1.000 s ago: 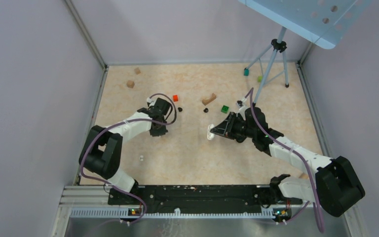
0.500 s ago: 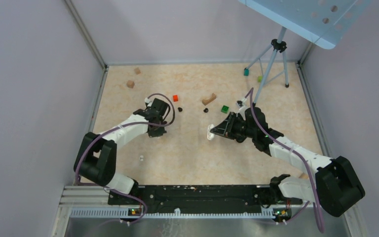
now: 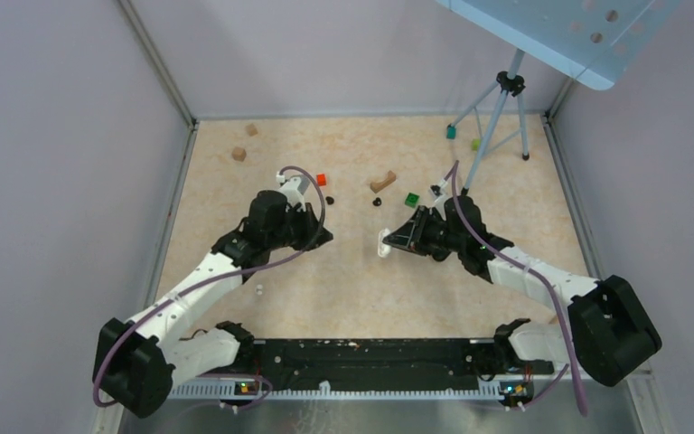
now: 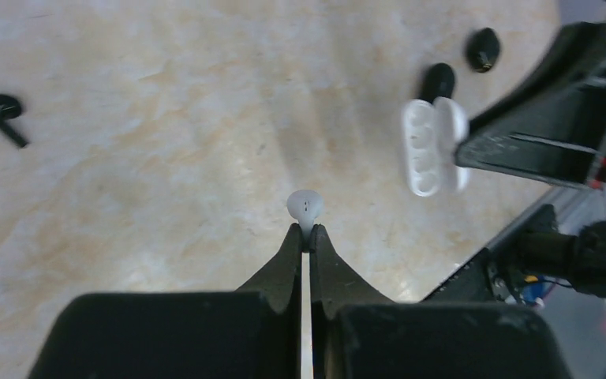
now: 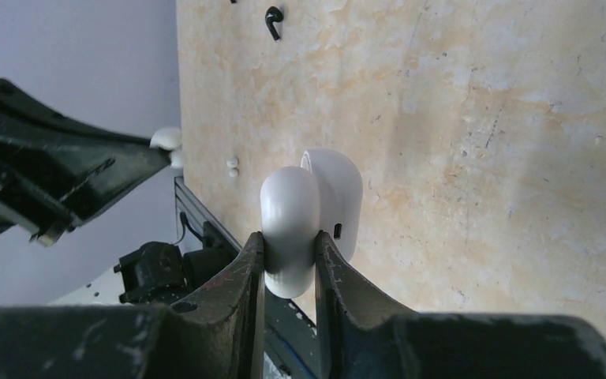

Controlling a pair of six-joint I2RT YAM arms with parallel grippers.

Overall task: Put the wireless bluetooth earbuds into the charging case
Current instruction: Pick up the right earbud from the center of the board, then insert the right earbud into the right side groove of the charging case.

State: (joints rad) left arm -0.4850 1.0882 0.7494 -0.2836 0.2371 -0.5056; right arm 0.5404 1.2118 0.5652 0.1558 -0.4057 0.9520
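1. left wrist view is showing our left pincer [image 4: 305, 234] pinching shut on the stem of a white earbud [image 4: 305, 207], with the rounded head poking out past the tips.
2. a second ago these jaws were sitting partly open, low over the table [image 3: 343, 280]. now they are closed on the bud, and the arm is carrying it up and swinging it toward the middle.
3. just ahead and to the right, the charging case [image 4: 432, 146] is hanging open in the air, its sockets facing us and looking empty.
4. our right pincer [image 5: 288, 245] is clamping one half of the case shell and is holding where it was.
5. bud and case are sitting near each other but are still apart, so we are judging the pick as done and the approach to the socket as just beginning. the stem is going to need lining up with a socket.
6. farther out, a small white piece [image 3: 259, 289], probably the second bud, is lying on the table beside the left arm.
7. a black earbud [image 4: 4, 110] is lying well off to the side.
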